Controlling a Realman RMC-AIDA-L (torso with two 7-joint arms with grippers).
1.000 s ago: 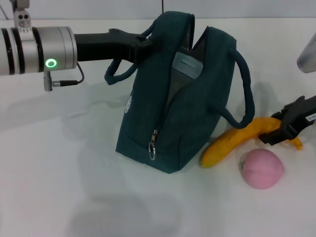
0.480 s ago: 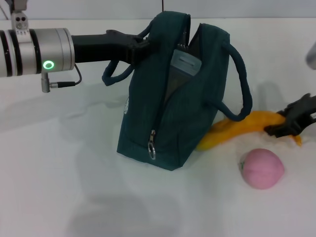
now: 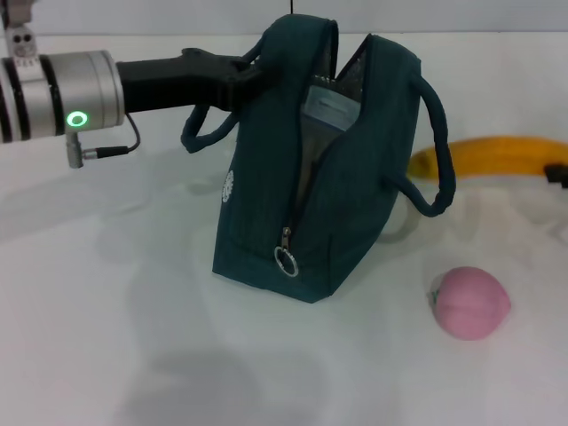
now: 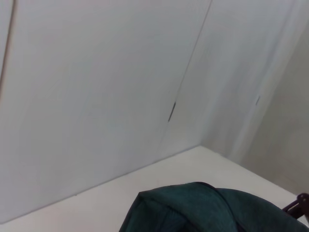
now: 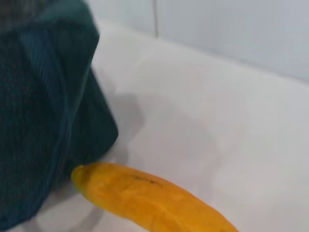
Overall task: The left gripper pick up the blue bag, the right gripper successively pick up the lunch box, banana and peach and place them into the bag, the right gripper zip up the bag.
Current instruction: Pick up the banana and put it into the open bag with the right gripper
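The blue bag (image 3: 311,195) stands upright on the white table, its top gaping and its zipper undone down to the ring pull (image 3: 285,260). My left gripper (image 3: 238,74) is shut on the bag's upper left edge by a handle. The lunch box (image 3: 330,107) shows inside the opening. The banana (image 3: 488,156) hangs level in the air right of the bag, with my right gripper (image 3: 558,173) shut on its far end at the picture's edge. The peach (image 3: 469,302) lies on the table at the front right. The right wrist view shows the banana (image 5: 149,198) beside the bag (image 5: 43,111).
The white table (image 3: 115,293) spreads bare to the left and in front of the bag. A pale wall rises behind it. One bag handle (image 3: 439,151) loops out toward the banana.
The banana has left the table and risen up and to the right in the right gripper. The bag has tilted and shifted slightly; the left arm moved a little left.
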